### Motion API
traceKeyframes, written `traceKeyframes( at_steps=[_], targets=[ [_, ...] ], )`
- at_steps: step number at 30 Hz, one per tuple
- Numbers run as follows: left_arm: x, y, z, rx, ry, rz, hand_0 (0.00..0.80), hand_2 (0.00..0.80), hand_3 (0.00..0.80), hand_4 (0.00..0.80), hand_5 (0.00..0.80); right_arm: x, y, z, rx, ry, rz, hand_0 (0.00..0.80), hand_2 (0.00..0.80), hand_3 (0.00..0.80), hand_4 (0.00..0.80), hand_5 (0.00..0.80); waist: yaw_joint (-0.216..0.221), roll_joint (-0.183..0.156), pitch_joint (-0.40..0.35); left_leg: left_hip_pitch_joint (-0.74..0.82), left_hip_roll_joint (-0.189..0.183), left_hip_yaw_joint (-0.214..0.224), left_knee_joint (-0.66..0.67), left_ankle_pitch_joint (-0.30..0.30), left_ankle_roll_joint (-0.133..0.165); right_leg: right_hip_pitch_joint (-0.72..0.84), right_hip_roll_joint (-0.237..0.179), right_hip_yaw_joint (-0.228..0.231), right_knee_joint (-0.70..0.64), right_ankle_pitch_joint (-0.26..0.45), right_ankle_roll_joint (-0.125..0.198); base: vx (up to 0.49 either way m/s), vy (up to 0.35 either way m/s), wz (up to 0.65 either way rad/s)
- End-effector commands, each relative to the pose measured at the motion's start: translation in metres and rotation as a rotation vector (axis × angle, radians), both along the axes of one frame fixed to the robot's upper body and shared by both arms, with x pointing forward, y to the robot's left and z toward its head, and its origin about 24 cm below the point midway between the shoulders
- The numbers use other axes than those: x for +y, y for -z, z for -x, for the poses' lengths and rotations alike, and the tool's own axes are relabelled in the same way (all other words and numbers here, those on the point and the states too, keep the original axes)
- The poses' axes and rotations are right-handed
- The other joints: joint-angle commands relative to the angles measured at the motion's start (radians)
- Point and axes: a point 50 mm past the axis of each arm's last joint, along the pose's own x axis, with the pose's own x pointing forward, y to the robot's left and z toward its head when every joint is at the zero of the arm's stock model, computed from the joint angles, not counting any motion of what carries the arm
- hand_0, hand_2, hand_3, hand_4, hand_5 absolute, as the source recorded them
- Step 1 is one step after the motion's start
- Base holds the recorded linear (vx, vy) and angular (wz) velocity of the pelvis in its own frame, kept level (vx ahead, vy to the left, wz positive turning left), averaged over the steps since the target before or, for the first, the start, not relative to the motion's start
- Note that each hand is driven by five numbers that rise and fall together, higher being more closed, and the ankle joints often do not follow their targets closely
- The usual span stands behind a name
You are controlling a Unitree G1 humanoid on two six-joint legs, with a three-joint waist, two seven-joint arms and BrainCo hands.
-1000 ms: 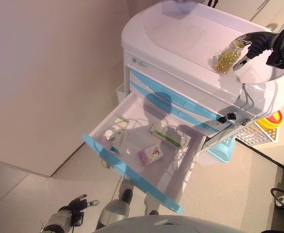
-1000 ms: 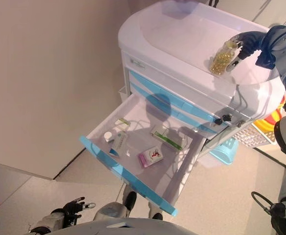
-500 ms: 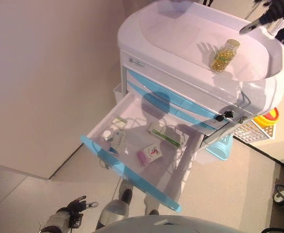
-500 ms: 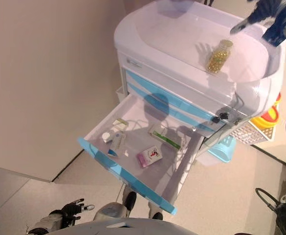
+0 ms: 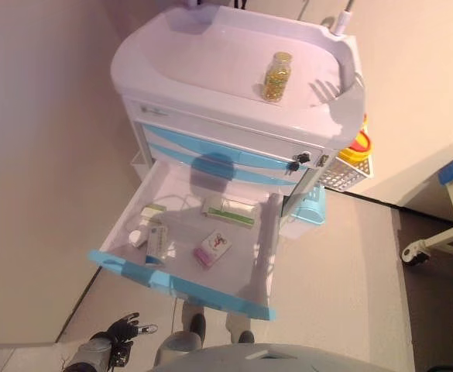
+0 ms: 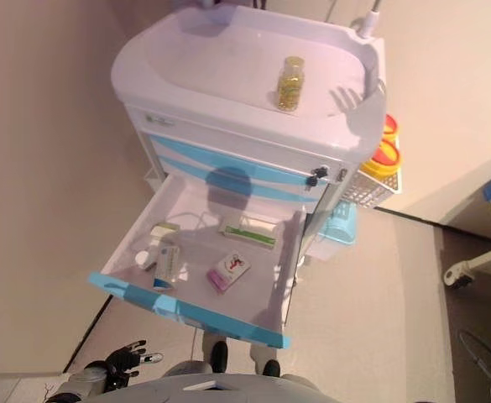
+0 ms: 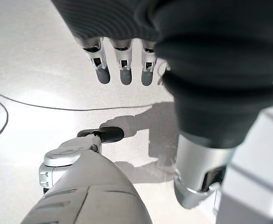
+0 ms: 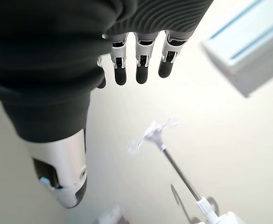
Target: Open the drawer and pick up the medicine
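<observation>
A clear medicine bottle (image 5: 276, 76) of yellow capsules stands upright on the white cart's top (image 5: 203, 54), with no hand on it. A lower blue-fronted drawer (image 5: 180, 287) is pulled out. In it lie a pink box (image 5: 213, 248), a green-and-white box (image 5: 230, 209), a small white bottle (image 5: 137, 238) and other small packs. My left hand (image 5: 114, 341) hangs low near the floor, open and holding nothing, as the left wrist view confirms. My right hand (image 8: 142, 70) shows only in its wrist view, fingers straight and empty, away from the cart.
A wall runs close along the cart's left side. A wire basket (image 5: 342, 174) with yellow containers (image 5: 358, 143) hangs on the cart's right, with a blue bin (image 5: 313, 208) below it. A wheeled frame (image 5: 435, 240) stands at the right. A drip stand (image 8: 173, 163) shows past my right hand.
My right hand let go of the bottle, which now stands on the cart top, and then drew back out of the eye views. The camera has shifted. My left hand stays low.
</observation>
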Motion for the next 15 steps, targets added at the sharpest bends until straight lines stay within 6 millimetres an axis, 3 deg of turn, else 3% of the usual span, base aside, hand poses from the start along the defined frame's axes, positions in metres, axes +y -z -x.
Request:
traceKeyframes(
  at_steps=[1,4,9,15],
  targets=[
    [-0.002,0.002,0.007,0.029,0.076,-0.015,0.000,0.000,0.000,0.000,0.000,-0.008,0.025,0.008,-0.117,-0.103,-0.191,0.000,0.000,0.000,0.000,0.000,-0.008,0.006,-0.047,0.027,-0.009,0.003,0.025,-0.133,-0.017,-0.044,-0.039,0.030,0.076,0.002,0.071,-0.054,-0.059,-0.21],
    [-0.006,0.004,0.006,0.027,0.075,-0.010,0.000,0.000,0.000,0.000,0.000,-0.005,0.103,0.009,-0.103,-0.200,-0.349,0.000,0.000,0.000,0.000,0.000,-0.039,0.017,-0.036,0.030,-0.003,0.019,0.025,-0.139,-0.013,-0.049,-0.034,0.053,0.079,0.000,0.069,-0.058,-0.052,-0.28],
    [-0.016,0.007,0.005,0.019,0.063,0.009,0.000,0.000,0.000,0.000,0.000,0.020,0.239,0.038,0.057,-0.219,-0.473,0.000,0.000,0.000,0.000,0.000,-0.087,0.034,-0.025,0.037,0.007,0.048,0.011,-0.136,-0.014,-0.049,-0.029,0.080,0.066,0.006,0.073,-0.044,-0.051,-0.23],
    [-0.025,0.009,0.003,-0.034,0.025,0.027,0.000,0.000,0.000,0.000,0.000,0.040,0.369,0.081,0.465,-0.076,-0.618,0.000,0.000,0.000,0.000,0.000,-0.128,0.046,-0.027,0.039,0.014,0.083,0.009,-0.131,-0.022,-0.050,-0.022,0.089,0.049,0.016,0.071,-0.017,-0.033,-0.18]
  ],
)
